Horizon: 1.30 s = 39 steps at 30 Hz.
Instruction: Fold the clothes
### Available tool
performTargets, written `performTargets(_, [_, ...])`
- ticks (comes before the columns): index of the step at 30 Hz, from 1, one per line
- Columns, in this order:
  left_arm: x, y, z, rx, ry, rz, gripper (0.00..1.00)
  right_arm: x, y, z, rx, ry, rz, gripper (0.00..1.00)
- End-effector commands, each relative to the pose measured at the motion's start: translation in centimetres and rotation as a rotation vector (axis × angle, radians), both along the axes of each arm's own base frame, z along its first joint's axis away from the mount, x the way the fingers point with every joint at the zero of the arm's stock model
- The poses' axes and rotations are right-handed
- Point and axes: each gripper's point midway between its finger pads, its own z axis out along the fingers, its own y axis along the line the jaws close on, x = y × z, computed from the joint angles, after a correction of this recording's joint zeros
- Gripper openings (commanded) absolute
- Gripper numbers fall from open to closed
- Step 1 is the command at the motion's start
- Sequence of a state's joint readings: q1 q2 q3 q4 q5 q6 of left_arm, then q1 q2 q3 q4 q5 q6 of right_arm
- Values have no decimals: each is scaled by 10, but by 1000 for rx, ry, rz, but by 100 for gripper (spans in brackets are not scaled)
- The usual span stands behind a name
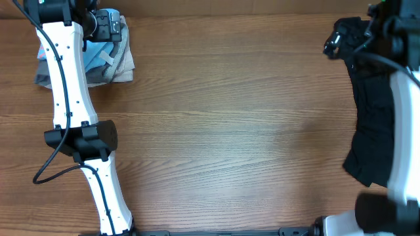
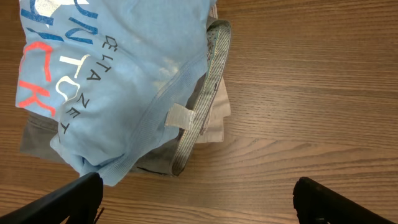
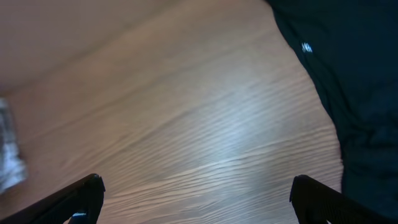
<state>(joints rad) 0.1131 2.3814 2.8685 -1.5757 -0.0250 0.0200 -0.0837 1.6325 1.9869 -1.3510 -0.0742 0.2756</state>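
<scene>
Close under the left wrist camera, the left fingers (image 2: pixel 74 199) stand wide apart with nothing between them, above bare tabletop (image 2: pixel 311 93) just beside the pile. Past them lies the light blue T-shirt (image 2: pixel 112 81), red and white lettering up, draped over a grey piece (image 2: pixel 34 140) and a beige piece (image 2: pixel 216 115). A striped band (image 2: pixel 211 68) curls out along the shirt's edge.

The right fingers (image 3: pixel 78 199) are equally wide and empty. Beyond them the black garment (image 3: pixel 348 74) fills the upper right corner of that view.

All of it looks light, limp and easily dragged. I judge the cloth will sag and bunch if lifted by one point, so the firmer places to pinch are the shirt's stitched hem near its white label (image 2: pixel 180 116), or the two shoulders together.

The left wrist view best shows the layering, lettering and label. Only the overhead view shows the layout: the pile at the far left corner under the left arm (image 1: pixel 65 72), the black garment stretched along the right edge, well apart across open wood.
</scene>
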Motion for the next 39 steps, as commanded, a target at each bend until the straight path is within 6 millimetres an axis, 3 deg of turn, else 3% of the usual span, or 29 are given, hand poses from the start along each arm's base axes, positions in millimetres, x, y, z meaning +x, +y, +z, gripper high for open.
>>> performTargets(1, [-2,-5,13,-22,-32,6,100,-28,24,45,57,-121,86,100])
performTargets(3, [-2,-5,12,-22,-32,6,100,-41,51,55,170,-139,186,100])
performTargets(5, [-2,-5,12,-22,-32,6,100,-44,61,60,214,-148,225,100])
performTargets(9, [-2,-5,12,-22,-32,6,100,-55,52,46,180,-74,186,100])
performTargets(14, [-2,-5,12,-22,-32,7,100,-58,21,35,36,-32,72,100])
performTargets(17, [-2,-5,12,-22,-32,7,100,-37,8,52,-52,-144,56,100])
performTargets(19, [-2,-5,12,-22,-32,7,100,-23,15,73,-80,-278,137,100])
performTargets(22, [-2,-4,12,-22,-32,7,100,-21,18,87,-81,-382,148,100])
performTargets(26, [-2,-5,12,-22,-32,7,100,-25,22,90,-85,-500,160,100])
performTargets(30, [-2,-5,12,-22,-32,7,100,-41,24,74,-96,-597,161,100])
performTargets(39, [-2,-4,12,-22,-32,7,100,-106,28,-4,-135,-885,154,100])
